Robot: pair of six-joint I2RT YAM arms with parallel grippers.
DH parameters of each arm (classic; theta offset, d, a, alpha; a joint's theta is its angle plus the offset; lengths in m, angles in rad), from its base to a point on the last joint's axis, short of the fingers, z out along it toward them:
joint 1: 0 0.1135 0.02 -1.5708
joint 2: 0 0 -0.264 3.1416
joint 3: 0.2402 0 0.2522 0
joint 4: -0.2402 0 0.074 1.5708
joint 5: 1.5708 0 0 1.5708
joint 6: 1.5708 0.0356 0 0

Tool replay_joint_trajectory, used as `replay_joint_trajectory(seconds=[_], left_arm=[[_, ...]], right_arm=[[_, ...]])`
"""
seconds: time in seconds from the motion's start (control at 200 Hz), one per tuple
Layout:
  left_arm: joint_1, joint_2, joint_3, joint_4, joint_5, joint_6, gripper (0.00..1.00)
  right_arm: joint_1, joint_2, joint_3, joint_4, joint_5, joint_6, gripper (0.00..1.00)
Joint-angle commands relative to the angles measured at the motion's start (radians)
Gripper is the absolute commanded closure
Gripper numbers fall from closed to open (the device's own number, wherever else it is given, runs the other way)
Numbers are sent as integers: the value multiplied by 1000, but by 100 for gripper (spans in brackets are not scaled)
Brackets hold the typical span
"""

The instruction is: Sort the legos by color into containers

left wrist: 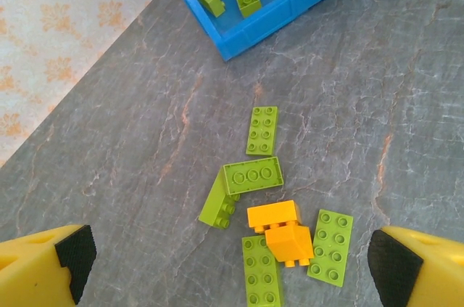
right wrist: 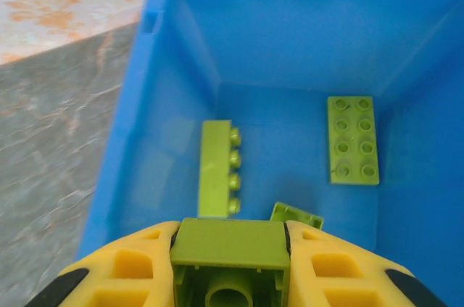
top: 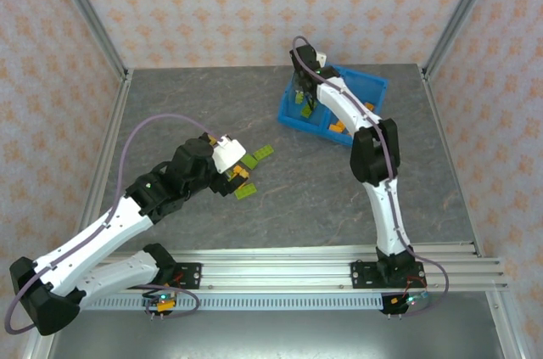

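The right pincer [right wrist: 230, 267], clamping a lime green studded plastic brick [right wrist: 230, 243], should open low over the bright blue plastic bin [right wrist: 181, 67], aiming toward twelve o'clock; the left pincer [left wrist: 233, 267] gapes wide.

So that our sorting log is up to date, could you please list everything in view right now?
table: one, grey marbled, under everything
blue bin: one, bright blue, two compartments, table's far right
loose green legos: five, lime, clustered mid-table
loose orange legos: two, orange, touching, in that cluster
binned green legos: three, lime, compartment nearer the cluster
binned orange legos: count unclear, orange, other compartment
held lego: one, lime, above the green compartment
left end effector: one, yellow-fingered, open, above the cluster
right end effector: one, yellow-fingered, shut on held lego
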Motion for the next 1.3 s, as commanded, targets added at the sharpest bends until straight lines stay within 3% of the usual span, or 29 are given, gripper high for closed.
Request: replay_joint_trajectory(seconds=[0.0, 0.24, 0.455, 0.556, 0.826, 0.996, 1.121, 1.296], left_arm=[[13, -1, 5, 17, -58, -3, 0], [29, -35, -26, 54, -59, -4, 0], [36, 3, -20, 64, -41, -21, 0], [50, 25, -19, 70, -46, -55, 0], [101, 202, 93, -46, 94, -126, 0], [100, 368, 271, -267, -30, -313, 0], [118, 444, 298, -314, -34, -422, 1], [193, 573, 292, -229, -23, -455, 5]], right_arm=[[-26, 94, 157, -108, 48, -21, 70], [-40, 210, 375, -177, 66, -78, 48], [-40, 69, 289, -185, -24, -66, 48], [-35, -63, 135, -155, -92, -41, 48], [25, -640, -597, 154, -383, 14, 46], [114, -954, -899, 159, -557, -44, 38], [129, -1107, -1067, 124, -670, -28, 35], [133, -1172, -1142, 36, -742, -29, 34]])
